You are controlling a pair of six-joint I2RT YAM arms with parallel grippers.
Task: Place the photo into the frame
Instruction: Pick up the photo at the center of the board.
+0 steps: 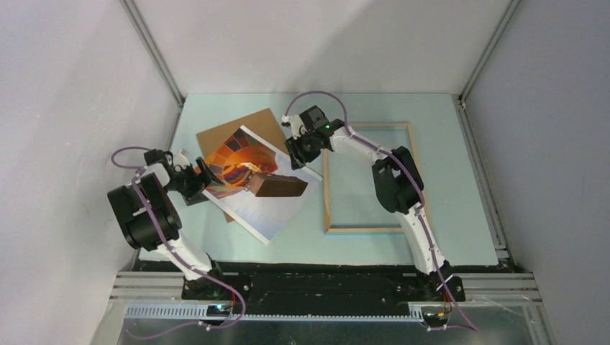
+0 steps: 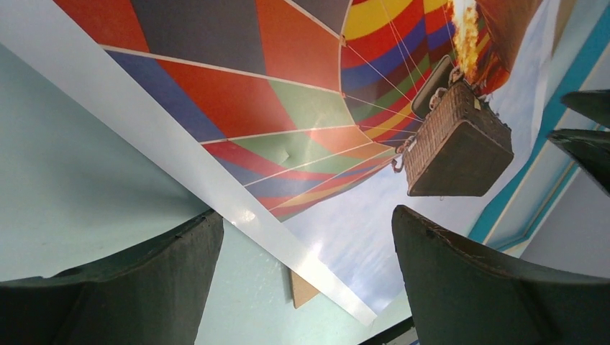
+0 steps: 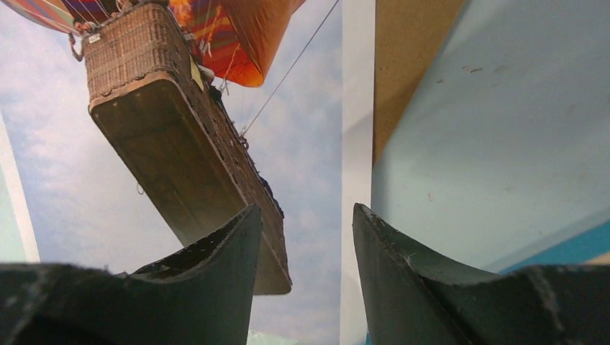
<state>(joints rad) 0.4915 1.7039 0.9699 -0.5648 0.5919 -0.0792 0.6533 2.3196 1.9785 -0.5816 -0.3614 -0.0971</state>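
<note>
The photo (image 1: pixel 262 208), a hot-air balloon print with a white border, lies tilted on the table, partly over a brown backing board (image 1: pixel 262 121). The frame (image 1: pixel 363 230) lies wood side up to its right, apart from the photo. My left gripper (image 1: pixel 205 176) stands wide open at the photo's left edge. In the left wrist view the left gripper (image 2: pixel 306 215) straddles the white border of the photo (image 2: pixel 288 108). My right gripper (image 1: pixel 298 154) is at the photo's far right edge, open. In the right wrist view the right gripper (image 3: pixel 306 210) holds nothing, with the photo (image 3: pixel 309 144) below it.
The backing board's corner (image 2: pixel 302 287) peeks out under the photo, and its edge (image 3: pixel 410 57) lies beside the photo's border. The frame's blue edge shows in both wrist views (image 2: pixel 547 122) (image 3: pixel 575 248). Grey walls enclose the pale green table (image 1: pixel 460 215).
</note>
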